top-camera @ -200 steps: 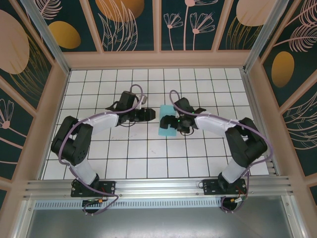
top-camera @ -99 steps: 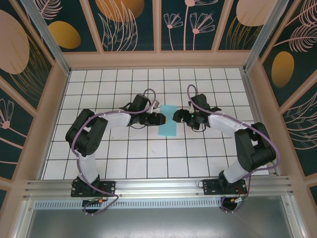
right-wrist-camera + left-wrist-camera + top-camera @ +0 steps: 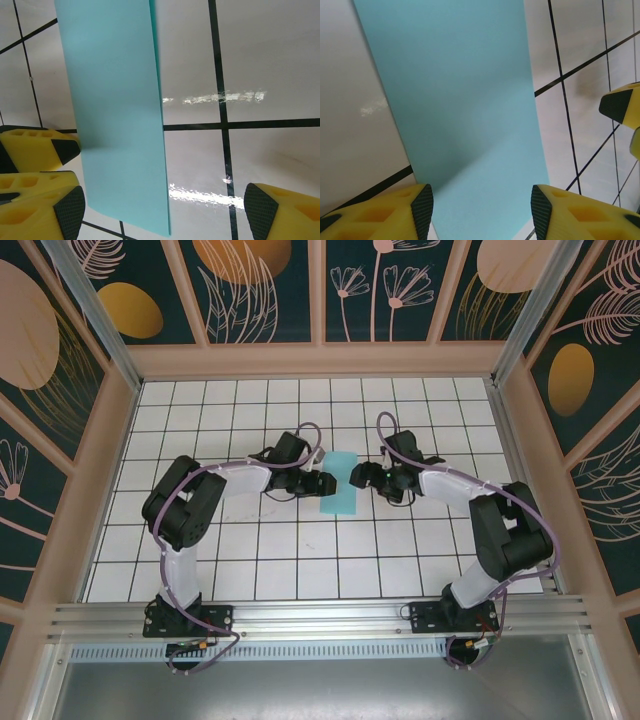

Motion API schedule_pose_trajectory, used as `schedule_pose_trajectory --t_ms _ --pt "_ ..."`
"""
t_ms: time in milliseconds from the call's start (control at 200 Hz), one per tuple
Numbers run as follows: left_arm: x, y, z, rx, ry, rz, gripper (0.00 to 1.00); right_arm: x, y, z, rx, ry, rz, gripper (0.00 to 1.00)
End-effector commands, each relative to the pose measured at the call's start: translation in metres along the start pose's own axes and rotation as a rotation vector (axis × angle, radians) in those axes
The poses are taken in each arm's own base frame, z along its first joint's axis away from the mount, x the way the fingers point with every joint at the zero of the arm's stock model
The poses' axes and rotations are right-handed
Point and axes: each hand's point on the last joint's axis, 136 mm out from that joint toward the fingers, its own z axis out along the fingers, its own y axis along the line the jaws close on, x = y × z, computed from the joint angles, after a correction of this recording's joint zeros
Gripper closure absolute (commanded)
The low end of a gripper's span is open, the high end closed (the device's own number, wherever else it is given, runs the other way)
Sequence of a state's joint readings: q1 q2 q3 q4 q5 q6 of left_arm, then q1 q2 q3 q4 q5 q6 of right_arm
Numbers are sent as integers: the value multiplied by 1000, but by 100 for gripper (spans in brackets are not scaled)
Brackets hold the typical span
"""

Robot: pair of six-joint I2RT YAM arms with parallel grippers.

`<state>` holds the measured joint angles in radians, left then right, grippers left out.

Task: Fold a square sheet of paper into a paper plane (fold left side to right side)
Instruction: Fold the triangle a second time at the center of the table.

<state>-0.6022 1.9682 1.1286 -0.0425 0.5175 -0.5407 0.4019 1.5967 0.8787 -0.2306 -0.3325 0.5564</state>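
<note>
moved in since a second ago, your left gripper [image 3: 324, 482] and right gripper [image 3: 358, 477] flank the square sheet of paper [image 3: 340, 492], both jaws apart.

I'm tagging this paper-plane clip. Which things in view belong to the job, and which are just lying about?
Job:
- turquoise paper, lying as a narrow strip
- left tool and right tool, both open, one on each side of it

Not part of it:
- gridded table
- patterned walls
</note>
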Motion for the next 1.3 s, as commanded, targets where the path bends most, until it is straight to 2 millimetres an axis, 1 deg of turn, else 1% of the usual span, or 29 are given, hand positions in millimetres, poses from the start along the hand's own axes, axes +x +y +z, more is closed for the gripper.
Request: schedule_pose_trajectory --t_ms 0,95,230,475,596,676,846,941,1086,1296 --pt "13 15 9 -80 50 5 43 -8 10 1 -86 3 8 14" --pt "14 19 8 -107 50 2 43 -14 16 2 -149 1 37 15" --pt "16 22 9 -126 55 2 43 -32 20 7 -214 -14 61 21" --pt "17 24 11 -134 59 1 44 -68 26 32 -227 -27 55 24" --pt "17 23 11 -131 58 2 44 -79 29 45 -231 -17 48 26" --pt "16 22 11 -130 57 4 44 -85 29 51 -229 -18 49 27" --pt "16 22 11 -128 55 4 44 -88 31 60 -246 -6 45 28" --pt "15 21 11 -126 54 5 44 -86 34 64 -262 8 38 31" --pt "16 21 11 -126 55 4 44 -82 35 68 -271 23 35 38" --pt "17 23 12 -129 56 1 44 -77 38 67 -278 37 26 44"
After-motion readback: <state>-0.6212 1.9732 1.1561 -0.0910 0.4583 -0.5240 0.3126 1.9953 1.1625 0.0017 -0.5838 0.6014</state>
